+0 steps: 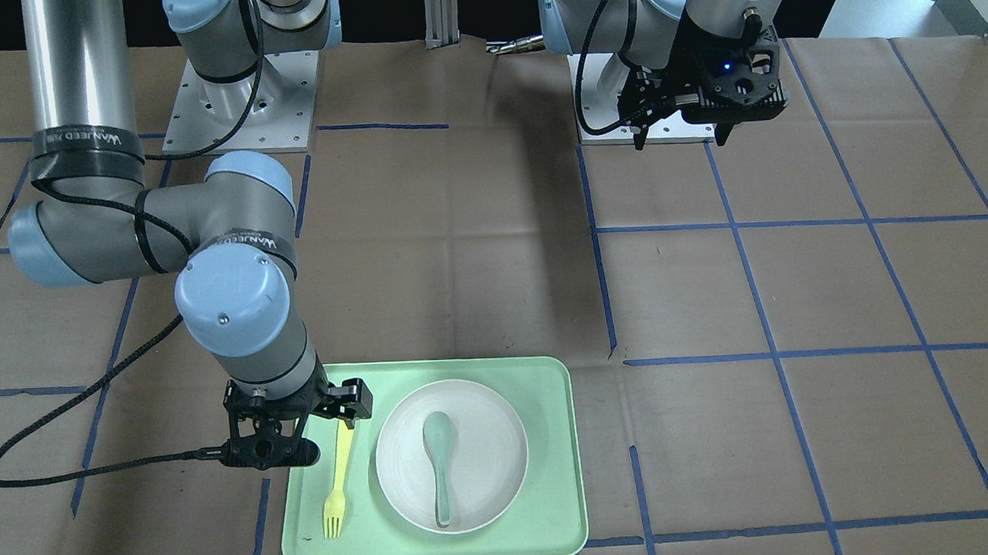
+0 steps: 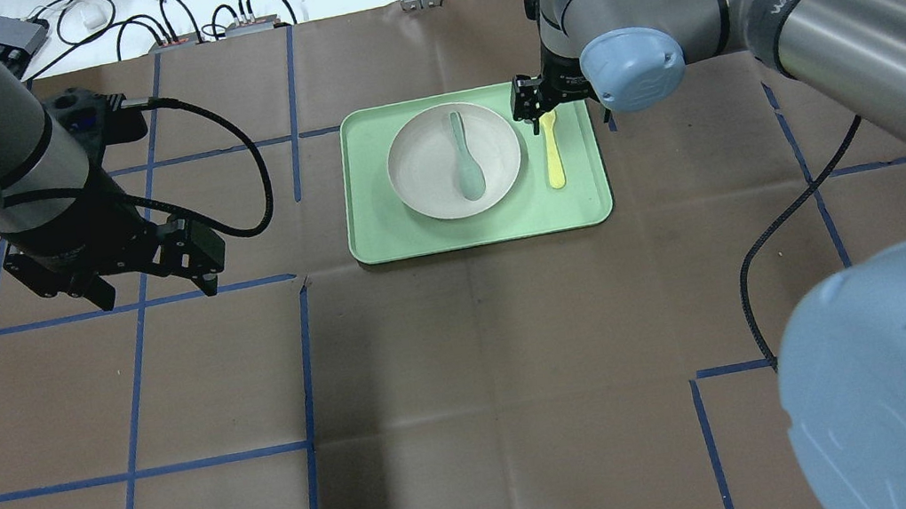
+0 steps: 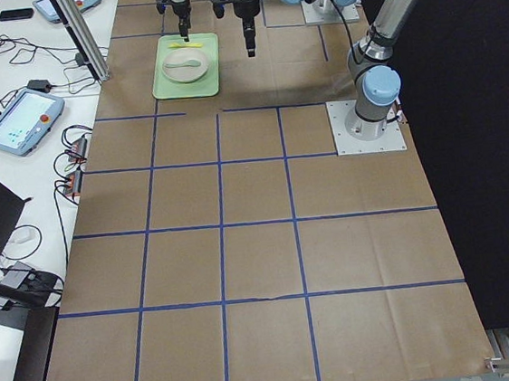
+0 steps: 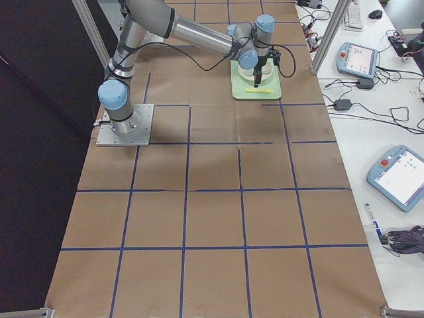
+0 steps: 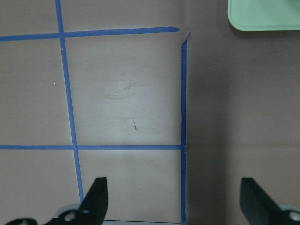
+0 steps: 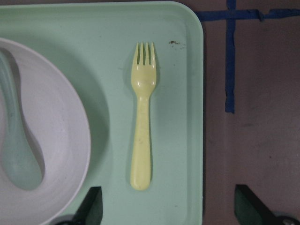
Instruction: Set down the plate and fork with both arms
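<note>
The off-white plate [image 1: 490,447] lies on a light-green tray [image 1: 553,443], with a grey-green spoon [image 1: 439,466] resting in it. The yellow fork [image 1: 340,480] lies flat on the tray beside the plate. My right gripper [image 1: 308,431] is open and hangs just above the fork's handle end. In the right wrist view the fork [image 6: 143,126] lies free between the open gripper [image 6: 171,206], next to the plate [image 6: 56,131]. My left gripper [image 2: 152,286] is open and empty above bare table, well away from the tray [image 2: 580,200]. In the left wrist view the open gripper [image 5: 173,197] sees taped paper and a corner of the tray.
The table is covered in brown paper with blue tape lines [image 2: 304,367]. A corner of the tray [image 5: 262,14] shows in the left wrist view. The arm bases [image 1: 240,105] stand at the robot's side. Cables and devices [image 2: 185,25] lie beyond the far edge.
</note>
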Motion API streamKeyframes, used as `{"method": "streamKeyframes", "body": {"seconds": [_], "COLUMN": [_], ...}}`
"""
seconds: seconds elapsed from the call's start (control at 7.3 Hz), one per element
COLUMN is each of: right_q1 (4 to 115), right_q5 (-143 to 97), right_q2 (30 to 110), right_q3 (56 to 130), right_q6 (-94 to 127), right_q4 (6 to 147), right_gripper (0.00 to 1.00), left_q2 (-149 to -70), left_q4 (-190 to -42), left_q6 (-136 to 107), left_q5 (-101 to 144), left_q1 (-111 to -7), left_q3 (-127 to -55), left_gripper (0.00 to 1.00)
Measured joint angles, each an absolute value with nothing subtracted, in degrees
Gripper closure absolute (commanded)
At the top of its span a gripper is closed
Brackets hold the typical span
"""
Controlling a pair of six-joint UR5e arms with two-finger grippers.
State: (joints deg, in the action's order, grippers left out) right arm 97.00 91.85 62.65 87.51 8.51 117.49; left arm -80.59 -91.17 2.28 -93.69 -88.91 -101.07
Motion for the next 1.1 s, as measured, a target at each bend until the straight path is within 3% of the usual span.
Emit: {"method": "streamKeyframes", "body": {"seconds": [0.82,1.1], "right_q1": [92.55,92.0], "right_q5": [91.85,91.78], "right_q2": [90.64,95.96], "right_q3": [98.82,99.19], "right_q6": [2.69,2.59], "right_q4": [101.12,96.73], "right_gripper": [0.0,0.0], "left_q2": [-80.48,-80.43], "left_q4": [-91.14,-91.18], "left_q6": [2.29,2.31], "left_q5": [-93.69,-93.69], "left_q1": [-88.89,-88.93], "left_q3": [-101.07,-101.1], "left_gripper": [0.0,0.0]}}
